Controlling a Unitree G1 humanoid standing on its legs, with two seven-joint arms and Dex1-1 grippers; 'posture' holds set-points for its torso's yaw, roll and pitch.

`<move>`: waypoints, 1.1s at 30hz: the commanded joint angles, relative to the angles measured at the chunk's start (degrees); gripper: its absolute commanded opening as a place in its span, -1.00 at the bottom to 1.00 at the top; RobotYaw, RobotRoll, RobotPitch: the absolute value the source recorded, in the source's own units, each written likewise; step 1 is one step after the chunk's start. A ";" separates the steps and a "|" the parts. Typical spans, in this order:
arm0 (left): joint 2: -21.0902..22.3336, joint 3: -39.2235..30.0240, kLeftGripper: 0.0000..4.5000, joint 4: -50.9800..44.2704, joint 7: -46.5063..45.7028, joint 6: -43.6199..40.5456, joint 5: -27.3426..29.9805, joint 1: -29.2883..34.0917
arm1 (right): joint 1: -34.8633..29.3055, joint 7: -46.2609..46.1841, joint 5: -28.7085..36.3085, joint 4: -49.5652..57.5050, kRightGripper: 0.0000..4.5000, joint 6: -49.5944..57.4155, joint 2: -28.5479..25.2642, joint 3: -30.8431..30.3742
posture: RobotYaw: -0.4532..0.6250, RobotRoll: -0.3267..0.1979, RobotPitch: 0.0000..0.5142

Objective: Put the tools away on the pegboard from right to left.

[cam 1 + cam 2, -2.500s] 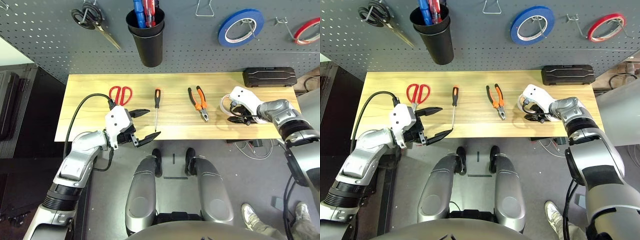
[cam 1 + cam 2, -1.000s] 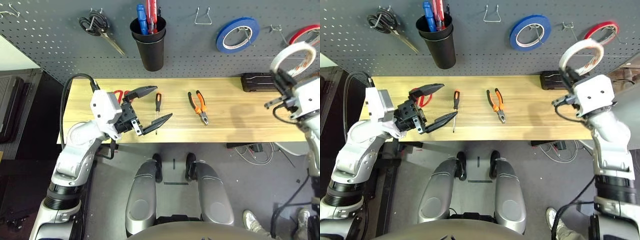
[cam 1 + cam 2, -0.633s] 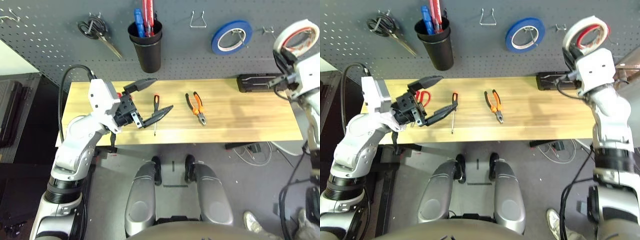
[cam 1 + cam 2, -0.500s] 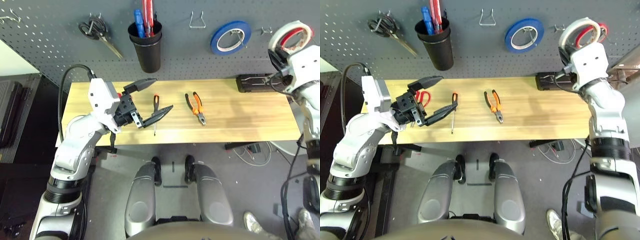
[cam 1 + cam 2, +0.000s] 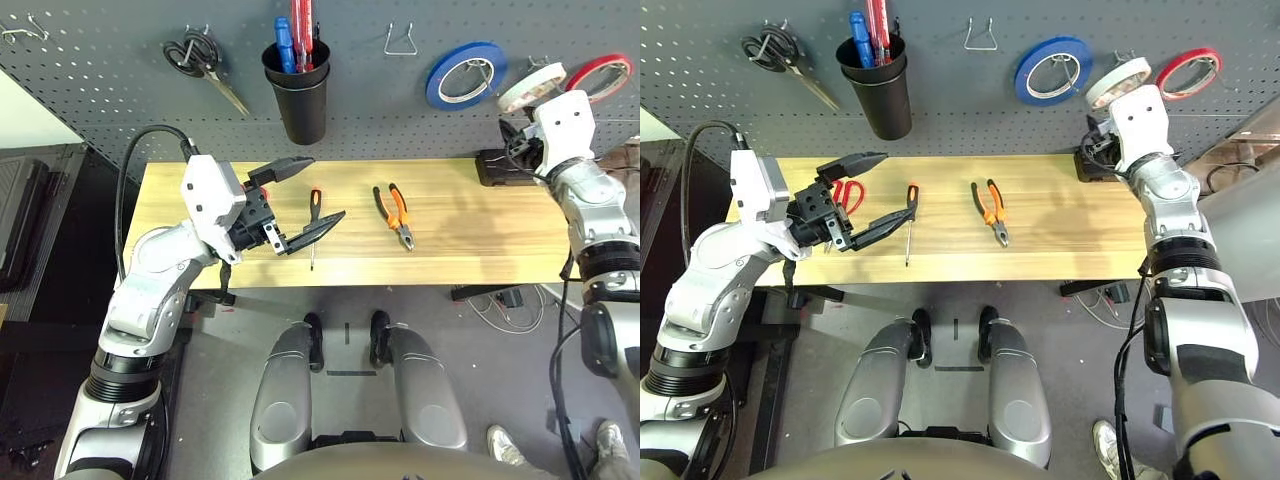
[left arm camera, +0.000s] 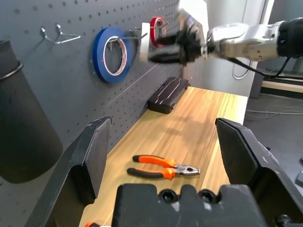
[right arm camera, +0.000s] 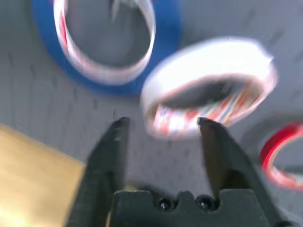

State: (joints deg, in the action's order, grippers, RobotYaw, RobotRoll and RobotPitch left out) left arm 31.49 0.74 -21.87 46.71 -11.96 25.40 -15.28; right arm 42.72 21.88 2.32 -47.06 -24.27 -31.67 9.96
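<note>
- The red-handled scissors (image 5: 845, 193) lie mostly hidden behind the left gripper (image 5: 874, 190); only part of the red loops shows.
- The off-white tape roll (image 7: 210, 85) is blurred in the right wrist view, and whether it touches the fingertips (image 7: 119, 126) or a hook cannot be told.
- The blue tape roll (image 7: 165, 42) and the red tape roll (image 7: 274, 156) are both cut off by the picture's edges there.
- The black case (image 5: 492, 166) at the counter's (image 5: 450, 230) back is partly hidden behind the right gripper (image 5: 520, 140).
- The red tools in the black cup (image 5: 297, 90) run off the top edge.
</note>
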 commanded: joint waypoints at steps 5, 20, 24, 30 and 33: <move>1.84 0.69 1.00 1.34 0.87 0.33 -2.50 3.27 | -16.99 6.38 9.58 28.07 0.99 5.31 -0.02 1.91 | -0.03 0.25 0.13; 6.81 6.24 1.00 13.45 9.04 10.00 -13.12 3.39 | -22.18 4.68 11.16 45.77 0.99 56.34 -0.25 -7.18 | -0.10 0.25 0.41; 7.56 7.71 1.00 15.88 9.77 10.71 -15.75 3.08 | -18.42 5.15 8.80 41.37 0.99 61.87 0.80 -11.45 | -0.09 0.25 0.50; 7.67 8.86 1.00 17.06 10.34 10.83 -17.40 2.23 | -11.22 3.24 7.92 34.26 0.99 70.66 5.07 -12.66 | -0.06 0.25 0.63; 7.67 9.16 1.00 17.49 10.60 11.37 -18.08 2.08 | -8.13 2.07 7.39 31.10 0.99 73.52 7.58 -13.10 | -0.05 0.25 0.67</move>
State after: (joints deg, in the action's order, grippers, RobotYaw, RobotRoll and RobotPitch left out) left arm 38.92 8.57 -5.47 56.57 -1.34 8.45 -13.82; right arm 35.13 24.42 10.15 -14.15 47.20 -24.59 -2.20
